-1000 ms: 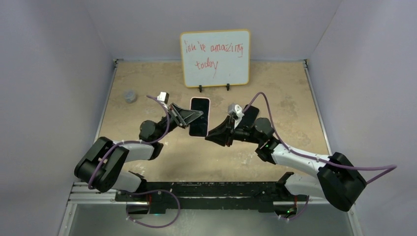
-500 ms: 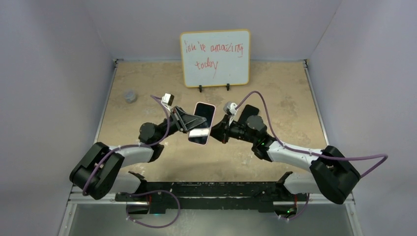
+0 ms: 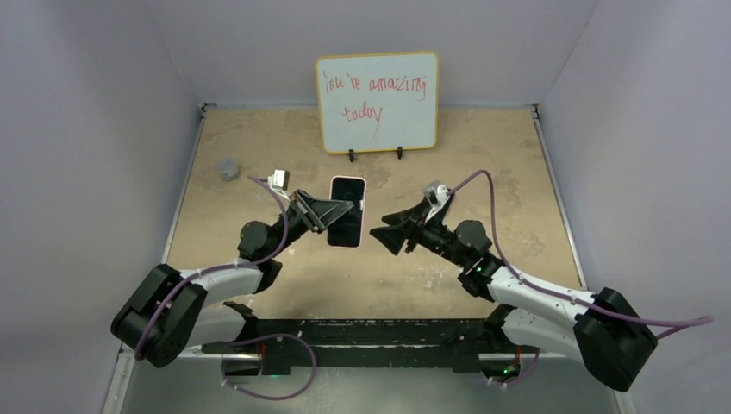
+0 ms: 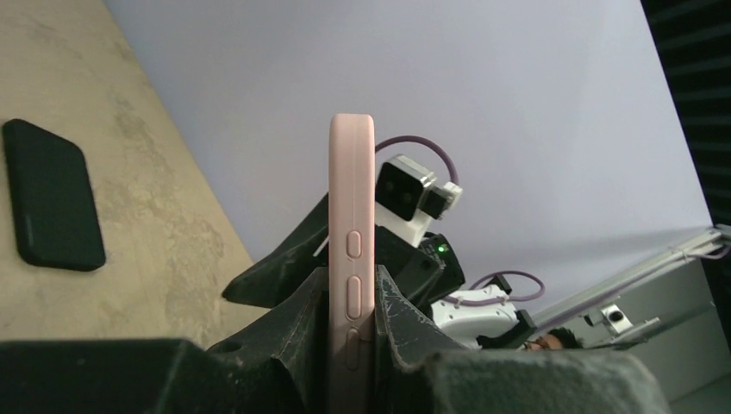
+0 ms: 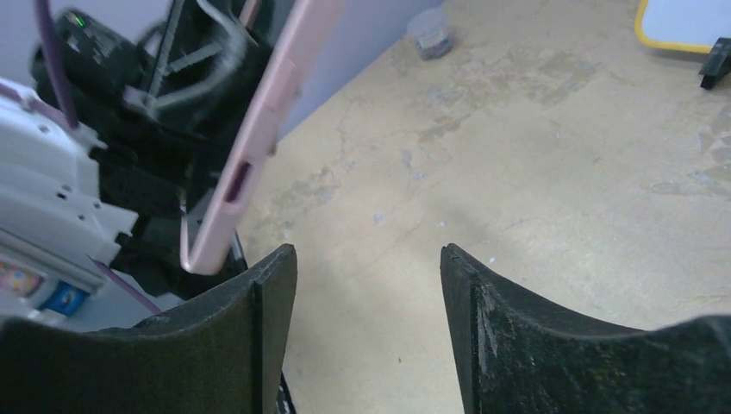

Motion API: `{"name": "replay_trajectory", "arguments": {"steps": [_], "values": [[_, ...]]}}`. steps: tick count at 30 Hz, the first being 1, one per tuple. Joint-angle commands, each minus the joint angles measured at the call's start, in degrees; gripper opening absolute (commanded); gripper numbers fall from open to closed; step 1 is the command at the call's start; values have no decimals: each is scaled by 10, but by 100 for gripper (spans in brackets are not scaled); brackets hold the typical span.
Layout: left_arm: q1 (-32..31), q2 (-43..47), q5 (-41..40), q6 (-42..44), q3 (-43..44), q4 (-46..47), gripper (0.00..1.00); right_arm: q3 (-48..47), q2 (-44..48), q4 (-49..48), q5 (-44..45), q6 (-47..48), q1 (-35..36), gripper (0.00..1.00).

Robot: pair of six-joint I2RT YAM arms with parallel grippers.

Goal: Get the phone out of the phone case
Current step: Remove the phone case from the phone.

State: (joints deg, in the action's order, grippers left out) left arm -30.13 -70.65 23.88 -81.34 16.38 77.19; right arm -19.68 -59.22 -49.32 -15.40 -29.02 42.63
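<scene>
The phone [image 3: 346,216] shows as a dark face inside the pink phone case [image 3: 348,178], held above the middle of the table. My left gripper [image 3: 338,210] is shut on its left long edge. In the left wrist view the case [image 4: 352,190] stands edge-on with its side buttons showing, and the left gripper [image 4: 352,285] pinches it from both sides. My right gripper [image 3: 385,233] hangs just right of the phone, open and holding nothing. In the right wrist view the right gripper [image 5: 369,259] frames bare table, with the pink case [image 5: 259,129] up at the left.
A whiteboard [image 3: 377,102] with red writing stands at the back. A small grey cup [image 3: 228,168] sits at the far left. A black flat slab [image 4: 52,194] lies on the table beyond the phone. Grey walls close in on three sides.
The right gripper closed in on the phone's right side, then drew back to the right and opened. The left gripper tilted the phone toward it and swung it back.
</scene>
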Motion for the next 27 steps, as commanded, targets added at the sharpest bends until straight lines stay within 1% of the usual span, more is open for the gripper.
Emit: {"name": "replay_trajectory", "arguments": {"steps": [1, 7, 13, 17, 23, 27], "values": [[2, 20, -59, 25, -6, 19, 0, -1, -1, -88, 16, -74, -1, 66], [2, 24, -66, 33, -1, 2, 0, -50, -42, -99, -37, -123, 0, 70], [2, 21, -62, 33, -1, 2, 0, -79, -87, -121, -57, -151, 0, 70], [2, 19, -55, 36, 3, 0, 0, -105, -111, -110, -78, -163, 0, 64], [2, 14, -46, 36, 10, 4, 0, -116, -144, -137, -115, -194, 0, 47], [3, 16, -43, 37, 13, 5, 0, -117, -168, -167, -147, -215, 1, 42]]}}
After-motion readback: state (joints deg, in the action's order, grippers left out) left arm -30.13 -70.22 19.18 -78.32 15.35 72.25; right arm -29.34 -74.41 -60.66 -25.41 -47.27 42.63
